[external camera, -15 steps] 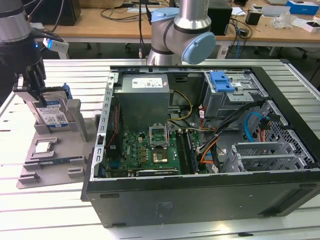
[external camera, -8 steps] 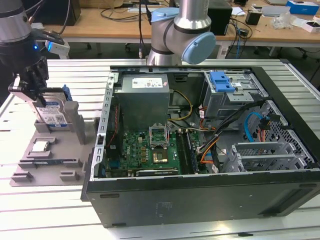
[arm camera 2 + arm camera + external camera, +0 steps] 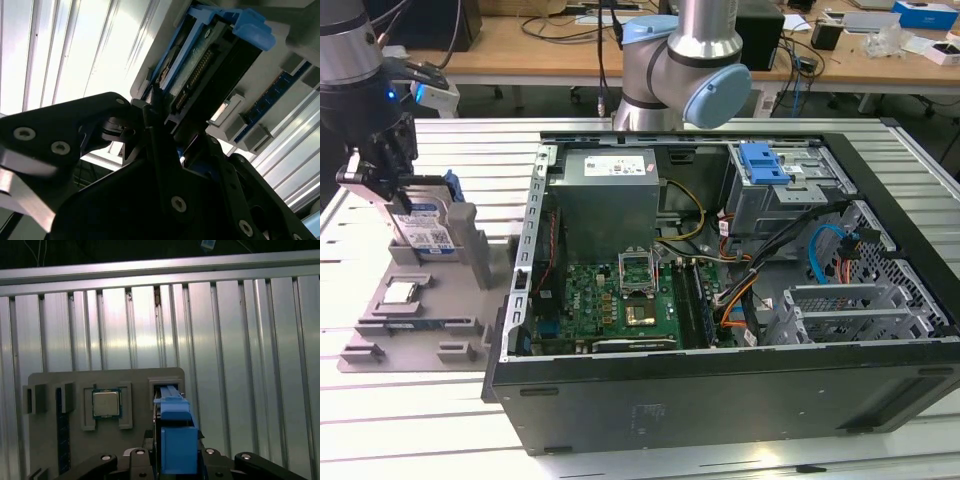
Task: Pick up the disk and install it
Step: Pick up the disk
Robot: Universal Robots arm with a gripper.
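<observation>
At the exterior view's left, the gripper (image 3: 392,190) has its fingers drawn in tight on the blue frame of the disk (image 3: 428,228). The disk stands upright in a gray tray (image 3: 420,330), at nine o'clock from the open computer case (image 3: 720,395).

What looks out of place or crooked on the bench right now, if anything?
Nothing stands out. The disk stands upright in its slot on the gray holder, the pincer right at it; the chip lies flat in its recess.
</observation>
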